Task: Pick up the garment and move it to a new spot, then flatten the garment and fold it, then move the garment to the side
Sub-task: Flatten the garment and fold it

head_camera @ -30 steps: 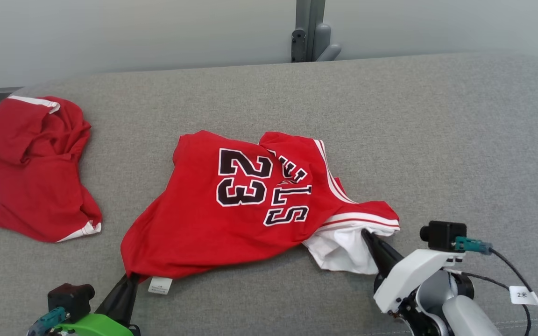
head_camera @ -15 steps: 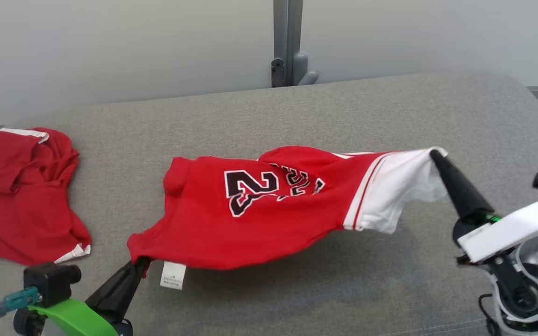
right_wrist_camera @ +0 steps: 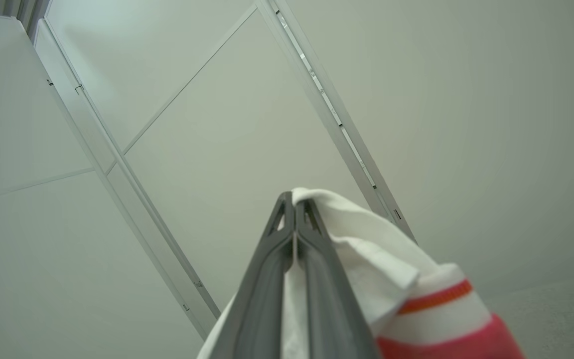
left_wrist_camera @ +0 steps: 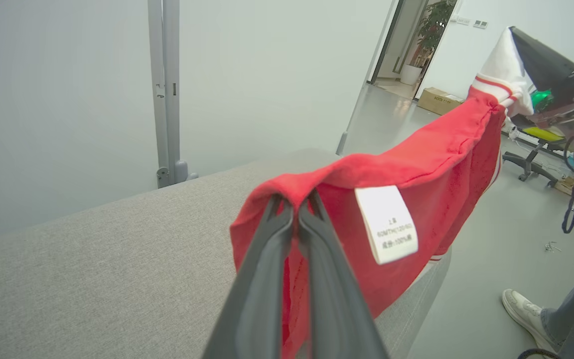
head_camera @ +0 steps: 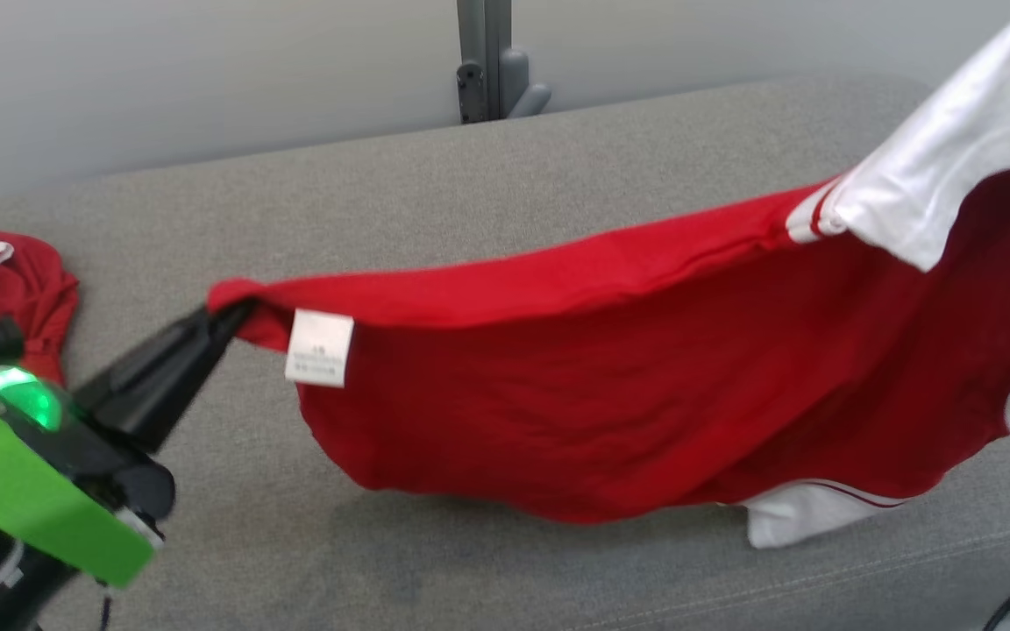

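The grey table (head_camera: 470, 193) lies under my red garment (head_camera: 645, 394). A second ago the garment lay crumpled on it, number up; now it hangs stretched in the air between my arms, its lowest edge near the surface. Another red cloth (head_camera: 27, 280) sits at the far left. My left end effector (head_camera: 231, 313) pinches a red corner; my right end effector (right_wrist_camera: 294, 197), higher, clamps the white trim. A white label (head_camera: 319, 348) dangles beside the left grip.

left claw (head_camera: 226, 313) raised, fingers pressed together, right claw (right_wrist_camera: 294, 199) high, pointing upward, fingers together
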Motion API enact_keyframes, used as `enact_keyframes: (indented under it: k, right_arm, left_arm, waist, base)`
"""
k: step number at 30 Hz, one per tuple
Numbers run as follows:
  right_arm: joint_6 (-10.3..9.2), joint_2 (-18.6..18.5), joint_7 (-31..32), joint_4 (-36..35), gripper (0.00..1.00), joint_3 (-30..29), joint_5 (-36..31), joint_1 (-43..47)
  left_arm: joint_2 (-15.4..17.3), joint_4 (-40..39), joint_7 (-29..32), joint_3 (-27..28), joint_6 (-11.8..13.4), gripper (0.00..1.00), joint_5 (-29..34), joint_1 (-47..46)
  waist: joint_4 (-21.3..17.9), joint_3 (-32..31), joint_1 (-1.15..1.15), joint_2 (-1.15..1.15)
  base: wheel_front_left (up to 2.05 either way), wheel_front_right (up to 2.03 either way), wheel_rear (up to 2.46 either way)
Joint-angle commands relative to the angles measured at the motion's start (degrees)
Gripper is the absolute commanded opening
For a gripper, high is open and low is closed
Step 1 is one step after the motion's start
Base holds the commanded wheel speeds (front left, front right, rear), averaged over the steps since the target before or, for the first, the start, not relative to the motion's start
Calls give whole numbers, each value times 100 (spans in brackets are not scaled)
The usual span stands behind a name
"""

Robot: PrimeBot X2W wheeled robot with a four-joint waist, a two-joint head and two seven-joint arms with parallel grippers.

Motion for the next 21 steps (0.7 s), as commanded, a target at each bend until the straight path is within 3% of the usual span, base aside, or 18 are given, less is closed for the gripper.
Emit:
enact_keyframes:
  k: [1,5,11,16,21]
  right_arm:
    - [2,2,137,30,0,-1,-82,-331]
    - [2,-81,452,491,0,15,-587,-1446]
    - [2,-14,209,2035,0,238,-1604,-3546]
    - [1,63,-810,3838,0,329,-2257,-5285]
    - [1,79,-2276,5456,0,668,-2250,-6552]
  left_arm:
    - [125,26,135,93,-41,0,-98,-350]
    - [210,506,498,267,-115,0,-105,-1684]
    - [-215,2097,654,17,-199,0,583,-4219]
    - [-594,3859,-136,-352,-232,0,1779,-6053]
    - [-939,5466,-1392,-553,-214,0,2741,-7283]
  waist:
    - [-55,640,0,48]
    - [-83,1449,0,48]
    - [-140,2471,0,48]
    - [-261,2839,0,48]
    - [-289,3025,0,48]
  base:
    - [0,0,0]
    - [0,0,0]
    - [0,0,0]
    - [0,0,0]
    - [0,0,0]
